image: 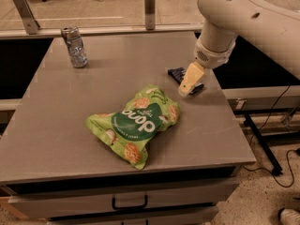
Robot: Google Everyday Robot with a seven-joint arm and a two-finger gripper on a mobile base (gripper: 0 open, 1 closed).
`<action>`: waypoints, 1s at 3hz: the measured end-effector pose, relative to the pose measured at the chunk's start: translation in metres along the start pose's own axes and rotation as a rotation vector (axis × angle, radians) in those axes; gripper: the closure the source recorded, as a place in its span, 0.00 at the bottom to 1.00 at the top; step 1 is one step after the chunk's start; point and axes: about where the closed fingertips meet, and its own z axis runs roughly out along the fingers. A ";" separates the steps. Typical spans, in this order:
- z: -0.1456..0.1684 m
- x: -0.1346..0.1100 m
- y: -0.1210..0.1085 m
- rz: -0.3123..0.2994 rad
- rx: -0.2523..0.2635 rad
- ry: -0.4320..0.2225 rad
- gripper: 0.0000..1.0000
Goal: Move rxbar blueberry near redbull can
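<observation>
Near the right edge of the grey flat-topped counter [211, 139], toward its far corner, lies the small flat snack bar in a dark navy-blue wrapper, the rxbar blueberry [176, 73]. Directly over it hangs the pale yellow gripper [186, 89] of the cream-white robot arm [243, 18], covering the bar's middle so only its two ends show. The claw is wide open; whether it is touching the wrapper cannot be told. At the far left corner the slim silver-grey metal redbull can [75, 48] stands upright, well apart from the bar. Between them, nearer the front edge, a large crinkly green chip bag [136, 123] lies flat.
</observation>
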 end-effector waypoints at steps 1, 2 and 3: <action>0.000 0.000 0.000 0.000 0.000 0.000 0.00; -0.009 -0.003 0.000 0.057 -0.029 0.028 0.00; -0.020 -0.008 -0.004 0.152 -0.070 0.058 0.00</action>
